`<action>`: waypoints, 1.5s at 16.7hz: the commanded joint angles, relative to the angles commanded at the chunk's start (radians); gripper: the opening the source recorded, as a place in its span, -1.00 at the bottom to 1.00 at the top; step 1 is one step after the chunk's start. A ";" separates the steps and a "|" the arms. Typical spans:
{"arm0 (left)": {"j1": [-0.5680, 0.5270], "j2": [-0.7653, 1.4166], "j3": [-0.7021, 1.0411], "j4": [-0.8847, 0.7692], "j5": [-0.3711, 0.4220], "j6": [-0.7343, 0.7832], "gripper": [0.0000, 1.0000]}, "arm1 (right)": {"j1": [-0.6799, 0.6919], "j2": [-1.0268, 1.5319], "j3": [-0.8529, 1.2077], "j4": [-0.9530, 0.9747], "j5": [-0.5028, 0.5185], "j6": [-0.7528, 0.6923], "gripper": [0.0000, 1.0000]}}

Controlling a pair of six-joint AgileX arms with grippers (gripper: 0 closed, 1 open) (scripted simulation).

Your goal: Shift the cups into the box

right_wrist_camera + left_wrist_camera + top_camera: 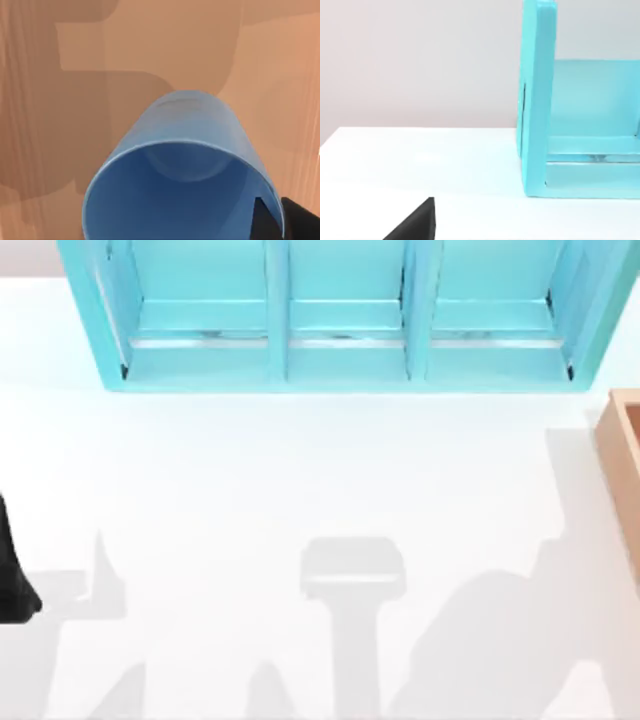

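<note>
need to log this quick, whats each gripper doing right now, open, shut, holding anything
Left gripper: parked at the table's left edge, cannot be told.
Right gripper: at the blue cup over the tan box; open or shut cannot be told.

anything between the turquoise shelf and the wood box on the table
Nothing: in the top view the stretch of white table between the turquoise shelf and the wood box at the right edge is bare, crossed by faint shadow.

One blue cup [185, 175], one box [622, 455], one shelf unit [345, 315] — apparently three bays.
</note>
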 joint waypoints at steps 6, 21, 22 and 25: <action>0.000 0.000 0.000 0.000 0.000 0.000 1.00 | 0.000 0.000 0.000 0.000 0.000 0.000 0.51; 0.000 0.000 0.000 0.000 0.000 0.000 1.00 | -0.002 -0.003 0.039 -0.029 0.001 -0.001 1.00; 0.000 0.000 0.000 0.000 0.000 0.000 1.00 | -0.003 -0.003 0.070 -0.053 0.002 -0.002 1.00; 0.000 0.000 0.000 0.000 0.000 0.000 1.00 | -0.004 -0.001 0.189 -0.162 0.004 -0.004 1.00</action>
